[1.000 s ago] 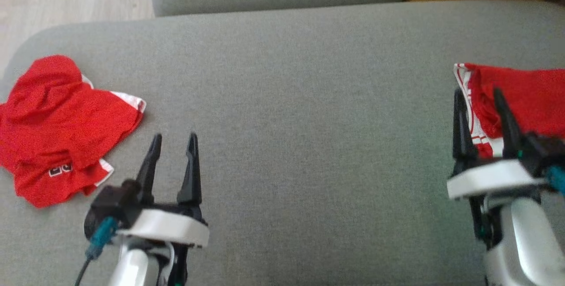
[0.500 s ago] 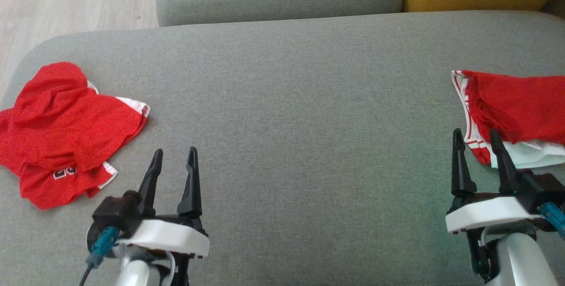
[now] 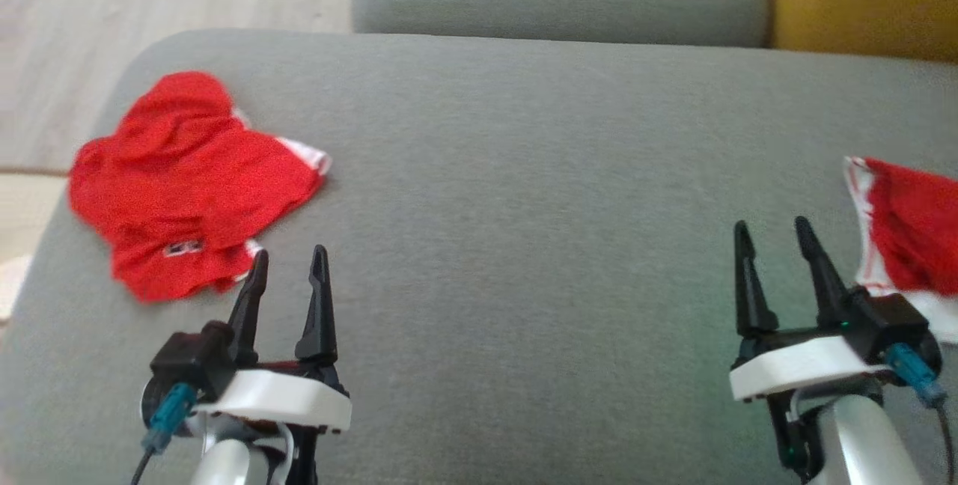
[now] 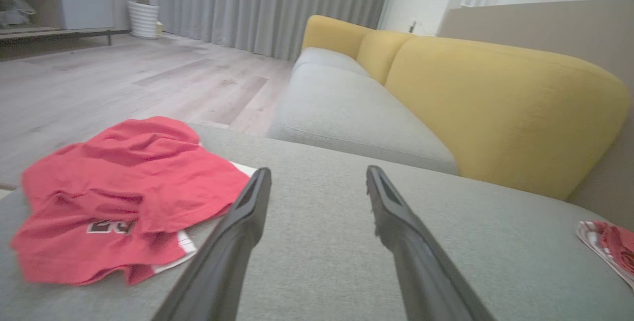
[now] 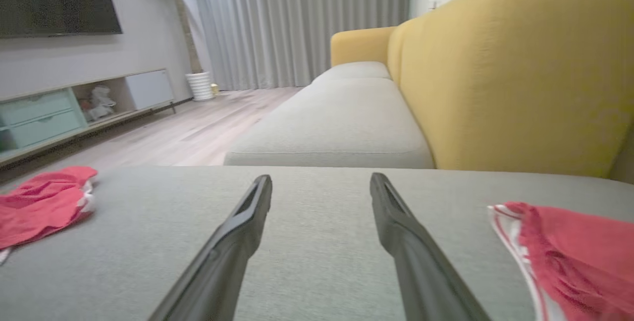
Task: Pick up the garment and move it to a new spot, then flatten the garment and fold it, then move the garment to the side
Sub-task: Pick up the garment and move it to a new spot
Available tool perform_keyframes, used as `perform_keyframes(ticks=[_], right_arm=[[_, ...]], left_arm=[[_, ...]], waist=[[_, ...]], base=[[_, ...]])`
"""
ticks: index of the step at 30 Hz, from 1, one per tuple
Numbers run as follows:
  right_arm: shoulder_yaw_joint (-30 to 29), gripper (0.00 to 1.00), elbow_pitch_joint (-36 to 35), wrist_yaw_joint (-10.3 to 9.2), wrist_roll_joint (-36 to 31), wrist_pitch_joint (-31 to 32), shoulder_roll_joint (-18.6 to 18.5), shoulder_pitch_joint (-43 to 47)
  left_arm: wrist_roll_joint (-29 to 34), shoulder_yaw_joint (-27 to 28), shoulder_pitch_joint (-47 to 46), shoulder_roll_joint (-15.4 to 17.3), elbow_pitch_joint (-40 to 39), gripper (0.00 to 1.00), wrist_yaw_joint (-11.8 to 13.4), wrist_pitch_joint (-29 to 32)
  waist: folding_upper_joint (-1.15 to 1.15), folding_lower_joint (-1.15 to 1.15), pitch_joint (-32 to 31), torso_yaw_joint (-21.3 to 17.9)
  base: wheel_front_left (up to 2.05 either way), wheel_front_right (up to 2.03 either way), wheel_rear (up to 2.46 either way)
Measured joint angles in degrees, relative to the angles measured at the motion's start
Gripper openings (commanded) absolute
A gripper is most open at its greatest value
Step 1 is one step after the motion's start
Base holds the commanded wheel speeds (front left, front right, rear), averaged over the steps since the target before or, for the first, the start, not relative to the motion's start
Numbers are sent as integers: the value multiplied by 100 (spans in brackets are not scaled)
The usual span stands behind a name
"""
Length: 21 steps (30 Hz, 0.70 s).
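Crumpled red garment (image 3: 191,185) lay near the left edge of the seat cushion (image 3: 524,208), just beyond my left claw (image 3: 290,254); it and my right claw (image 3: 772,224) stood wide open, empty; judged the cloth light, limp, bunch-prone, best pinched at its white-trimmed hem.

Crumpled red jersey (image 4: 124,202) on grey sofa seat (image 4: 322,246), left gripper (image 4: 317,182) spread empty beside it, second red-and-white garment (image 4: 609,251) far right, yellow backrest (image 4: 500,108) behind.

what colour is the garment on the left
The crumpled garment is red with white trim; left wrist view shows it best.
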Motion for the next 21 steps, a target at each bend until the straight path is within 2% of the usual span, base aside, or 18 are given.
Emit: perform_keyframes(ticks=[15,21], right_arm=[[995,100,10,0,190,99,2,213],[1422,100,186,0,287,111,2,-4]], left_arm=[[89,443,327,12,-146,100,-7,0],[86,595,525,14,-391,100,107,0]], waist=[[0,0,-239,1707],[0,0,-185,2005]], base=[[0,0,0],[0,0,0]])
